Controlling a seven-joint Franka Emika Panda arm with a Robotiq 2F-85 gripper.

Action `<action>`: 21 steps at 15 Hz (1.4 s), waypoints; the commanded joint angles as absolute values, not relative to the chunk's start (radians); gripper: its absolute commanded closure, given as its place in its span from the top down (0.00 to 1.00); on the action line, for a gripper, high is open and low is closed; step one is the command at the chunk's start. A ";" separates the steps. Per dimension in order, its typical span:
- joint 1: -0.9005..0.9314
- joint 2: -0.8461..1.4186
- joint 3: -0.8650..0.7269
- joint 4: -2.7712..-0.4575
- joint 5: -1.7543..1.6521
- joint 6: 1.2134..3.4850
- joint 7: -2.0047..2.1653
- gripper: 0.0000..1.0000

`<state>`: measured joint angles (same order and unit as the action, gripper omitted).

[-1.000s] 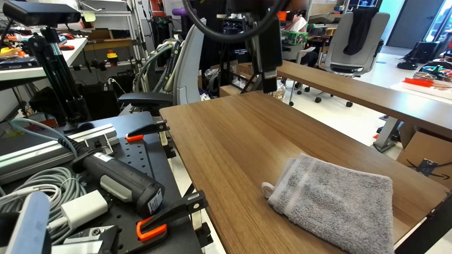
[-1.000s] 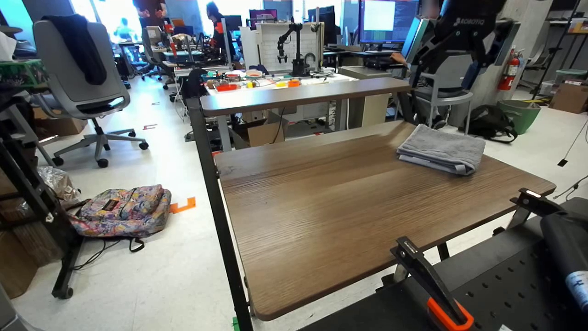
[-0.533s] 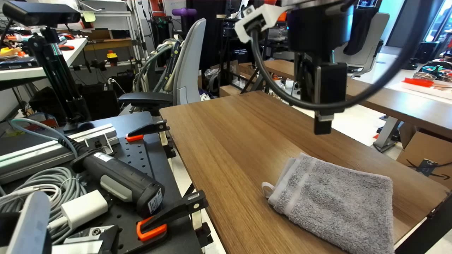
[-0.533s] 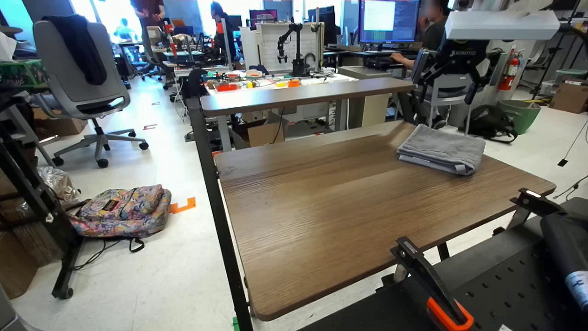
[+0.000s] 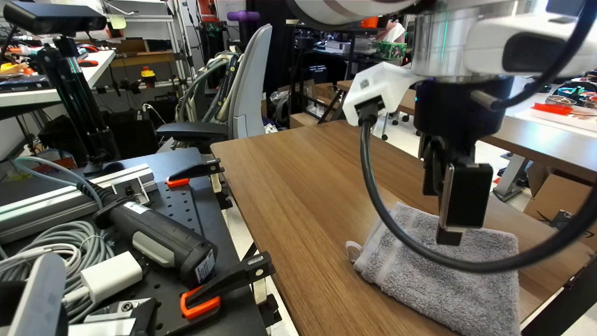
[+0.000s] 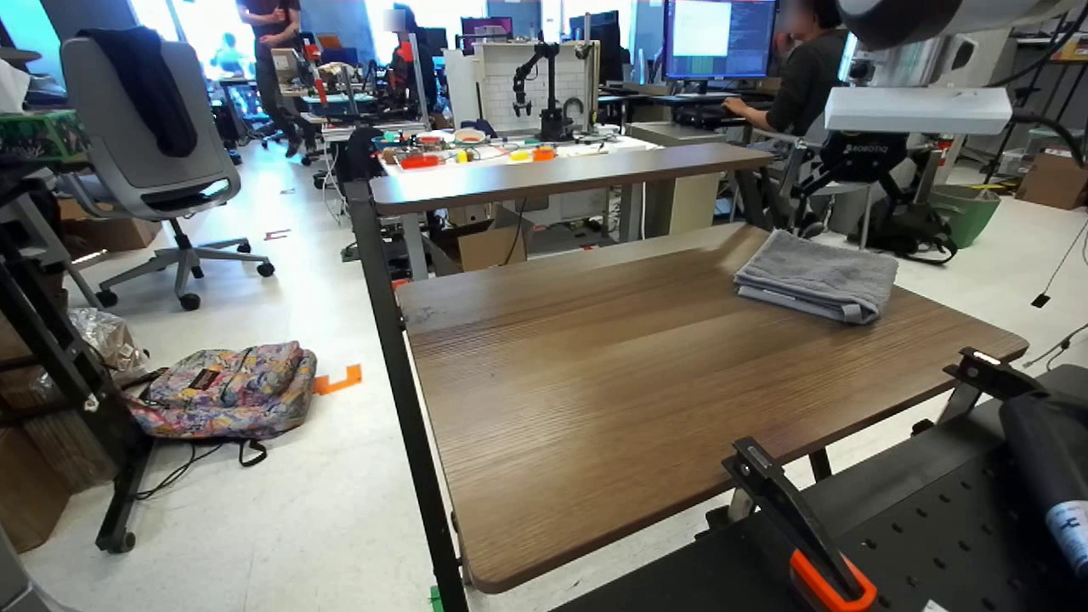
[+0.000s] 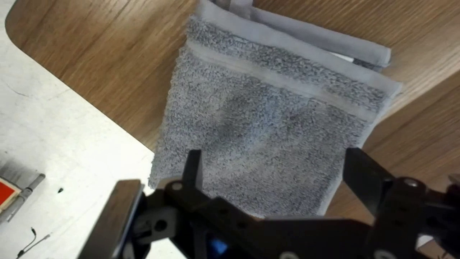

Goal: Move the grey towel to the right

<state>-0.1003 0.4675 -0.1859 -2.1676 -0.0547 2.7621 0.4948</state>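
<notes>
The gripper (image 7: 274,156) hung, jaws wide apart, above the grey towel (image 7: 269,118), folded near an edge of the table (image 6: 595,391), and I reckoned it should drop low before pinching several layers.

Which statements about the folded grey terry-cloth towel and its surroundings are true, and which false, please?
The folded, light grey terry-cloth towel lies on the brown wood-grain table. True.
The black two-fingered gripper has its jaws open. True.
It holds the towel in the air. False: the towel rests on the table, ungripped.
A grey fabric loop sticks out near one towel corner. True.
The floor is bare. False: a multicoloured patterned backpack lies there.
</notes>
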 commanded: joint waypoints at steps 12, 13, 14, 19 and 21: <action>-0.050 0.648 -0.198 -2.108 0.054 2.761 0.454 1.00; -0.040 0.647 -0.191 -2.112 0.055 2.762 0.455 1.00; -0.023 0.644 -0.182 -2.122 0.057 2.765 0.460 1.00; 0.068 0.649 -0.136 -2.148 0.068 2.771 0.472 1.00; 0.108 0.652 -0.113 -2.152 0.072 2.768 0.482 1.00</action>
<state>0.0584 0.6378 -0.1432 -2.1359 0.0316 2.7622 0.4824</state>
